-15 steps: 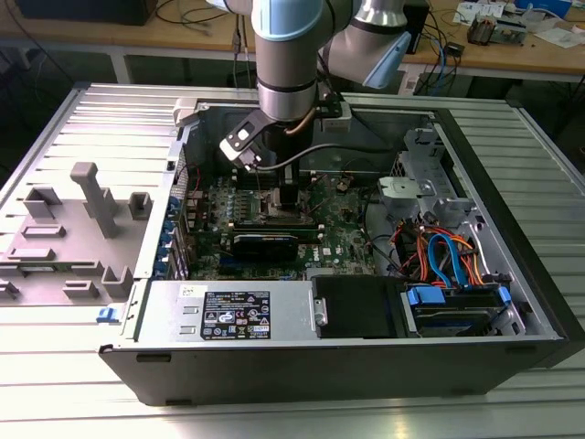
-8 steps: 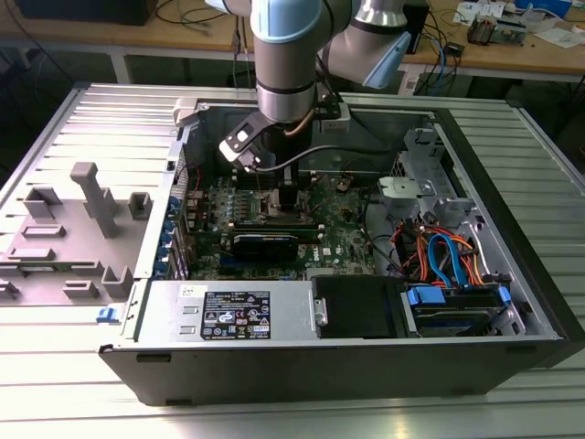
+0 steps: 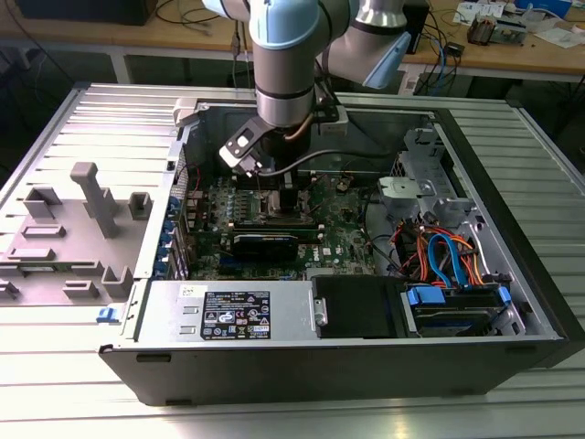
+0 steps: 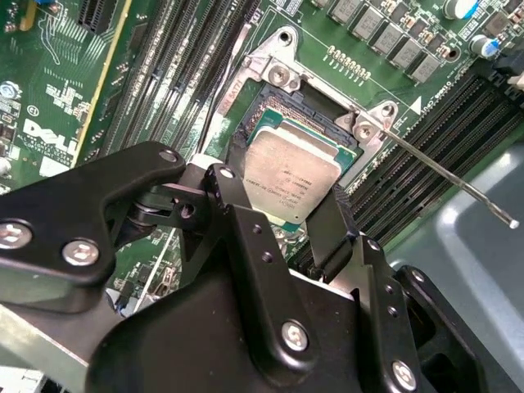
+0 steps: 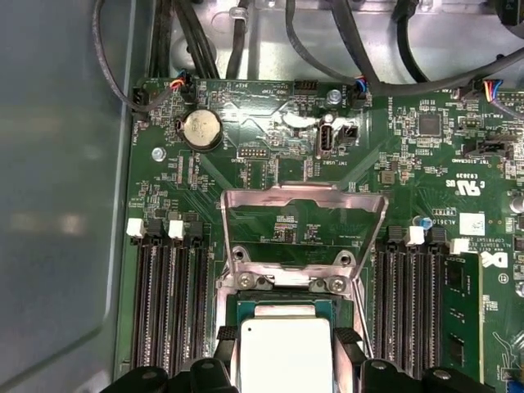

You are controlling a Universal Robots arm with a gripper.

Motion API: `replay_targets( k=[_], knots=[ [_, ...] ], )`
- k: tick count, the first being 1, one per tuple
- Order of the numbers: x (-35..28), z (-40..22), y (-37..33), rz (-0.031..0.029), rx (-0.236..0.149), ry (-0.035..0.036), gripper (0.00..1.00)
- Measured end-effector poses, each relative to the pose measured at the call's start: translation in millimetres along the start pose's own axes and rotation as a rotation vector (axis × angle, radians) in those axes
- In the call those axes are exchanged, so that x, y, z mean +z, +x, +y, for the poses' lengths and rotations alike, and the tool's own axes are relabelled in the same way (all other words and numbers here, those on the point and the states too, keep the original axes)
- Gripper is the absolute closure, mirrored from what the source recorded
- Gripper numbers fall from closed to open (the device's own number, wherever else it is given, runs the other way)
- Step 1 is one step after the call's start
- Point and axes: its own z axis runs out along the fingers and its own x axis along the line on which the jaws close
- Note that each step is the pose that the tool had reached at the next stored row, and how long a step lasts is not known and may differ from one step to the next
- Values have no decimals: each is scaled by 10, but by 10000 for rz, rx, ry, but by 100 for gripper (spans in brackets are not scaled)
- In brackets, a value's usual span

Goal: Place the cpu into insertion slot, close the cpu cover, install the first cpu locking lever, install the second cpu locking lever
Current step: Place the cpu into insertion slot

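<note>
While the pale-blue robot arm (image 3: 288, 64) reached into the open dark-grey computer case (image 3: 366, 377), its black pincer (image 4: 282, 209) was clamped by its fingers (image 4: 232, 201) on opposite edges of the cpu (image 4: 291, 173), a small flat square chip with a dull silver-grey metal top. That chip sat at the insertion slot (image 4: 264, 105), a square silver-rimmed socket; whether it was seated, I could not tell. The cpu cover (image 5: 303, 195), a thin silver metal frame, stood flipped open, and a thin metal locking lever (image 4: 446, 170) stuck out away from the socket
</note>
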Motion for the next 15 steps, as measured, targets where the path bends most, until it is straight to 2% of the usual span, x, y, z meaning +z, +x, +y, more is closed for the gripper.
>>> replay_targets(
  k=[7, 15],
  knots=[
    [46, -4, -1, -12, 158, 1, 45],
    [52, -4, 0, -16, 231, 0, 45]
  ],
)
